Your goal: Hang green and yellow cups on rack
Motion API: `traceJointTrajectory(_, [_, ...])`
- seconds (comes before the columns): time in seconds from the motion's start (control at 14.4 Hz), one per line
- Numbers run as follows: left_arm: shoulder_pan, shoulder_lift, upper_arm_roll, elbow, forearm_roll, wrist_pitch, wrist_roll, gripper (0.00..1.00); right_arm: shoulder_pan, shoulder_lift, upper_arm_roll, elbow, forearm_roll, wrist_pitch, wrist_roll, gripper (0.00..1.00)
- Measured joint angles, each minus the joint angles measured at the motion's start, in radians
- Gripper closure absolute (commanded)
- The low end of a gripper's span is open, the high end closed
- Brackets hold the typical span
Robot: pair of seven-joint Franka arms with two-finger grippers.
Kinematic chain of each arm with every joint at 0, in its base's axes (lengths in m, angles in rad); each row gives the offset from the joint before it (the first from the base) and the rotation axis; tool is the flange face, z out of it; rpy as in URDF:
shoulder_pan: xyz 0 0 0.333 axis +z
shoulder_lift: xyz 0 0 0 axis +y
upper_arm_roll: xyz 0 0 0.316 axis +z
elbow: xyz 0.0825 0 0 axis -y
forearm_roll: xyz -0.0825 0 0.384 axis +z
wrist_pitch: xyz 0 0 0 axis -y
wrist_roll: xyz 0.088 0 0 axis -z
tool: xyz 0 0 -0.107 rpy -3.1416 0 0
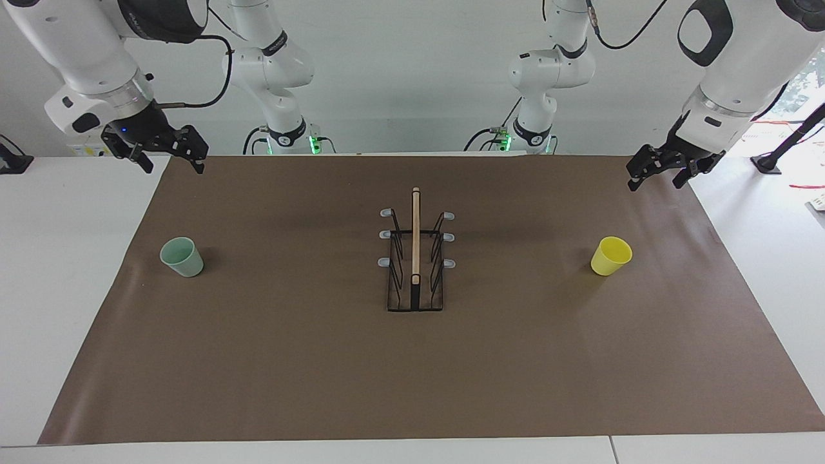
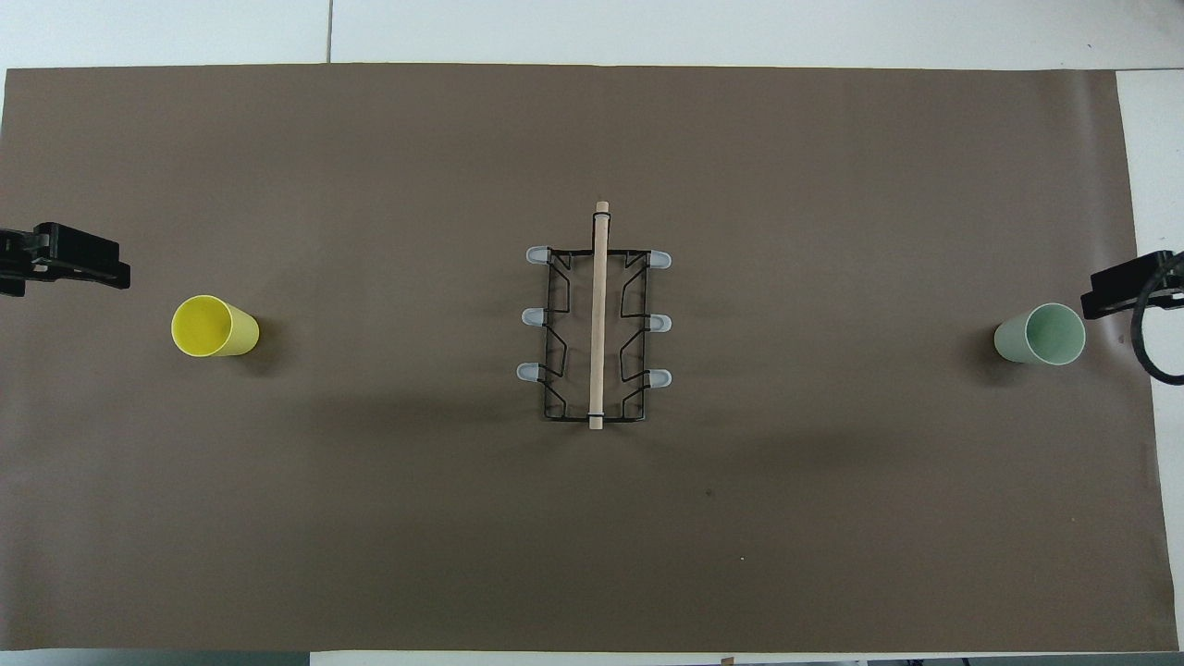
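The rack (image 1: 416, 232) (image 2: 598, 314) stands in the middle of the brown mat, its wooden bar running at right angles to the line between the arms and its grey-tipped pegs bare. The pale green cup (image 1: 182, 256) (image 2: 1041, 333) sits mouth up toward the right arm's end. The yellow cup (image 1: 611, 255) (image 2: 215, 326) sits mouth up toward the left arm's end. My right gripper (image 1: 174, 167) (image 2: 1105, 298) hangs open and holds nothing, above the mat's edge at its own end. My left gripper (image 1: 654, 182) (image 2: 109, 268) hangs open over the mat's edge at its end, also with nothing in it. Both arms wait.
A brown mat (image 1: 290, 361) (image 2: 370, 518) covers most of the white table (image 1: 58, 258). Wide bare mat lies between each cup and the rack. Cables and a stand (image 1: 783, 148) sit off the mat at the left arm's end.
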Motion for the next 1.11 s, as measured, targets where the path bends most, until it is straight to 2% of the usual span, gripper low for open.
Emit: traceJointTrajectory(1.11, [-0.003, -0.001, -0.007, -0.014, 0.000, 0.002, 0.000, 0.00, 0.025, 0.001, 0.006, 0.000, 0.007, 0.015, 0.000, 0.00])
